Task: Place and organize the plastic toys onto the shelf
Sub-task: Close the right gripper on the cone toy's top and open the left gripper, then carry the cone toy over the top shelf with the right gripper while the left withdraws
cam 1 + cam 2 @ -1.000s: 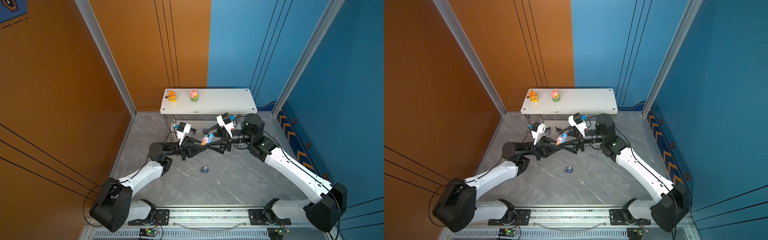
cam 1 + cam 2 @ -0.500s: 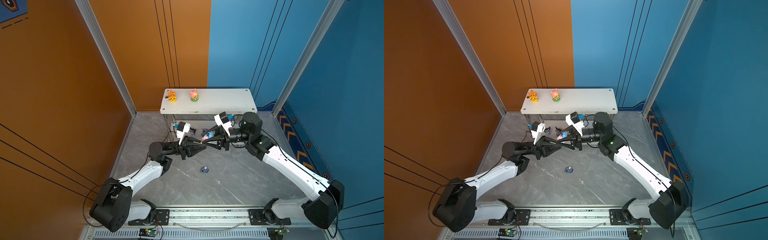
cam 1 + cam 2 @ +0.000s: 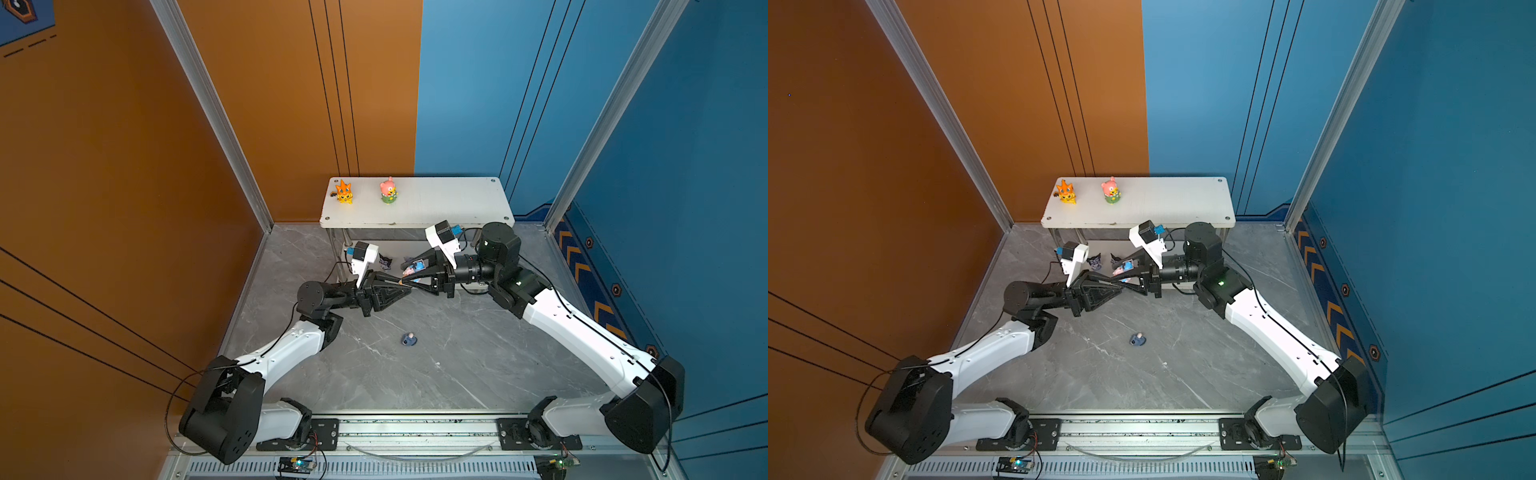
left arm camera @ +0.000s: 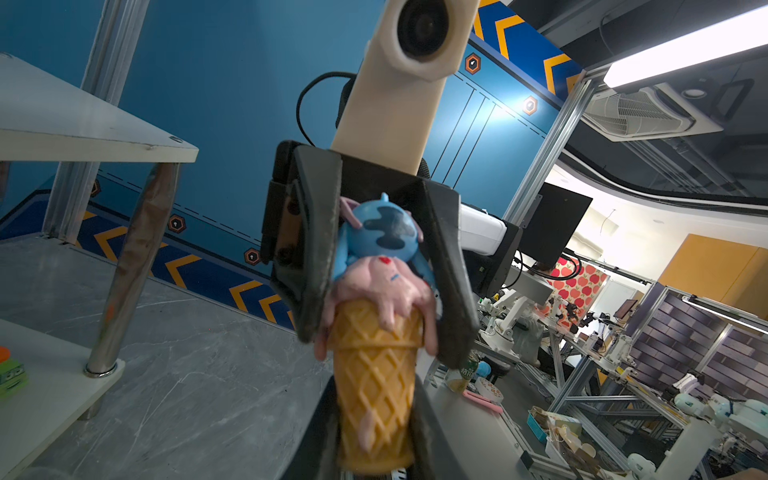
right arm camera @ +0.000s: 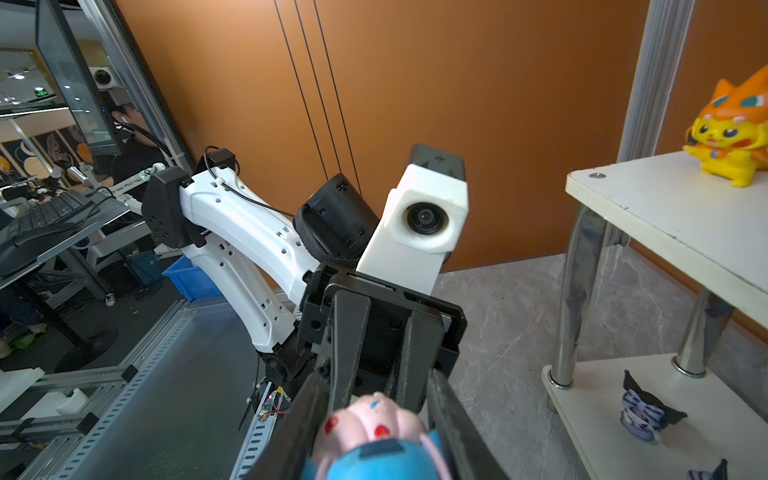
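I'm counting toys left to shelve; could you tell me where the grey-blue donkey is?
In both top views the grey-blue donkey lies on the tabletop near the middle, in front of the shelf.

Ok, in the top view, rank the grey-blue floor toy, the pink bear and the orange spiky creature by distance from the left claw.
From the left claw:
1. Grey-blue floor toy, on the floor in front of the claw.
2. Pink bear, on the shelf top board.
3. Orange spiky creature, at that board's left end.
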You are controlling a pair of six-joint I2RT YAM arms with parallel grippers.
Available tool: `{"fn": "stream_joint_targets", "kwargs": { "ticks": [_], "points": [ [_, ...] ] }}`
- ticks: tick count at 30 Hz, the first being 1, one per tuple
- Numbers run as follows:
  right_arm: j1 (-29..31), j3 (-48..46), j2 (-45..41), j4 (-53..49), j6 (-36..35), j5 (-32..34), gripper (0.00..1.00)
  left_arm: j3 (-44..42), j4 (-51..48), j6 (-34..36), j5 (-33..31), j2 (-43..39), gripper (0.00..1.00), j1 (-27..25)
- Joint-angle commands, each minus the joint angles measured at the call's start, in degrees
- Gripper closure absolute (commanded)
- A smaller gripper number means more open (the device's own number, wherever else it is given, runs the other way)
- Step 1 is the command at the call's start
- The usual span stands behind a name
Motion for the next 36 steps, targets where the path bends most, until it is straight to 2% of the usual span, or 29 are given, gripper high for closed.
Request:
{"fn": "stream_joint_targets", "kwargs": {
  "ticks": [1, 2, 6, 9, 11, 13, 17, 22, 24, 34, 36],
  "points": [
    [-0.33, 3.19, 0.14, -2.61, 0.62, 5.08, 0.76, -0.81, -6.39, 6.9, -1.62, -3.49, 0.68, 0.59],
    [-0.36, 3.98, 0.14, -3.62, 0.53, 6.23, 0.76, -0.94, -9.2, 8.73, -2.13, -4.53, 0.6, 0.49],
    [0.26, 8.52, -0.25, -10.4, -0.41, 13.99, 0.77, -1.3, -18.88, 15.79, -4.23, -8.33, 0.41, -0.02],
    [1.77, 14.51, 0.23, -19.95, -3.84, 24.01, 0.78, -0.76, -28.87, 22.31, -6.62, -11.08, 0.24, -1.11],
    [3.28, 19.69, 1.45, -27.27, -6.8, 32.29, 0.78, 0.24, -36.79, 27.78, -8.5, -12.79, 0.17, -2.11],
    [4.4, 26.48, 3.8, -34.14, -8.68, 40.73, 0.78, 1.3, -43.81, 32.48, -10.82, -14.37, 0.15, -3.38],
    [4.94, 45.21, 12.35, -49.69, -10.96, 51.4, 0.78, 3.21, -53.51, 38.9, -14.47, -15.91, 0.15, -5.55],
    [5.12, 75.81, 29.7, -67.68, -15.48, 63.75, 0.77, 4.4, -61.36, 43.97, -18.47, -17.07, 0.15, -7.66],
    [6.76, 84.74, 35.33, -70.53, -17.07, 67.86, 0.77, 4.43, -62.52, 44.87, -19.31, -17.26, 0.15, -8.13],
    [5.91, 85.72, 39.41, -64.37, -22.01, 76.97, 0.79, 4.6, -63.98, 46.22, -20.54, -16.45, 0.15, -9.11],
    [3.62, 85.76, 39.77, -64.28, -22.38, 77.55, 0.79, 4.91, -63.95, 46.18, -20.4, -15.82, 0.15, -9.15]
  ]
}}
